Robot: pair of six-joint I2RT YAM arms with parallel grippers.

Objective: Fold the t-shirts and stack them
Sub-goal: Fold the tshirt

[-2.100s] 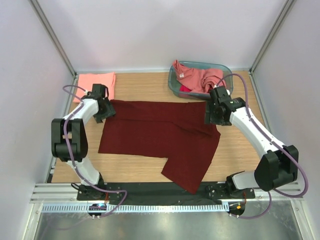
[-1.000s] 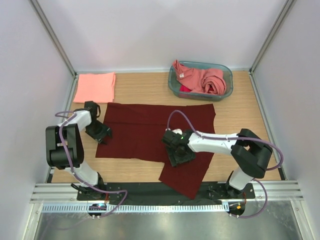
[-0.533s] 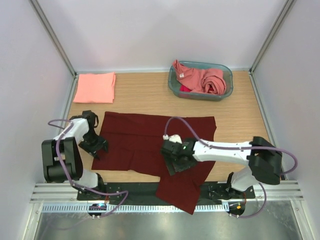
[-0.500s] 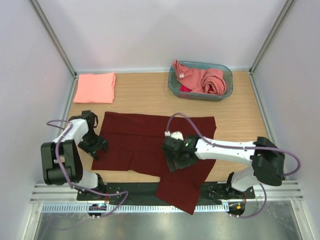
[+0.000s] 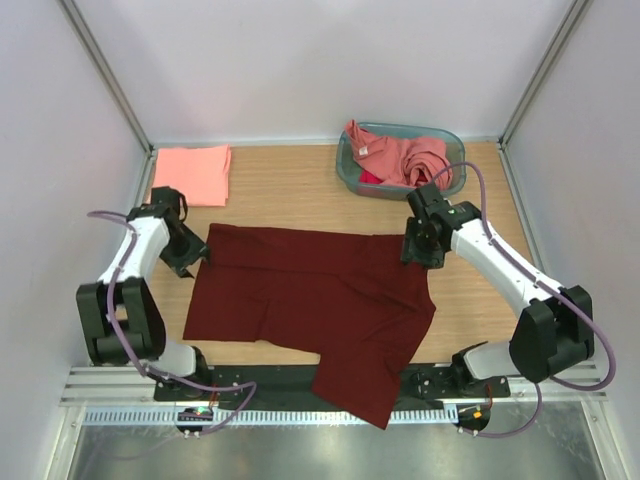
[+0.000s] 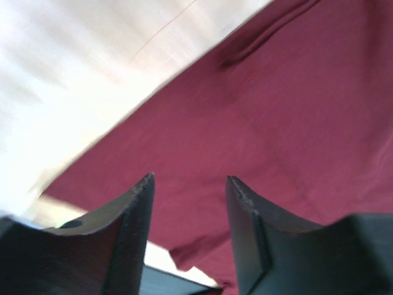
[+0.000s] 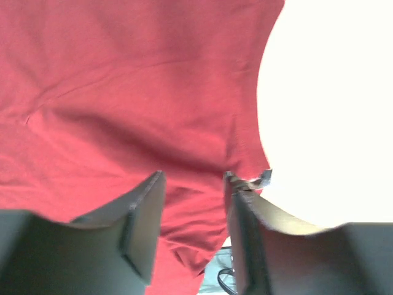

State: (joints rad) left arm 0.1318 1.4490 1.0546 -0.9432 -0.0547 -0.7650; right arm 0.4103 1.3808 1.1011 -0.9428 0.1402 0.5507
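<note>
The right claw [image 5: 413, 252] has left the middle of the maroon t-shirt [image 5: 320, 300], whose far right corner now lies just under it. The left claw [image 5: 193, 256] has moved farther up the desk [image 5: 290, 190], and the shirt's far left corner now lies beside it.

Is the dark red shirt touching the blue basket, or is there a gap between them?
Apart. The top view shows a strip of bare wooden table between the dark red shirt and the blue basket.
</note>
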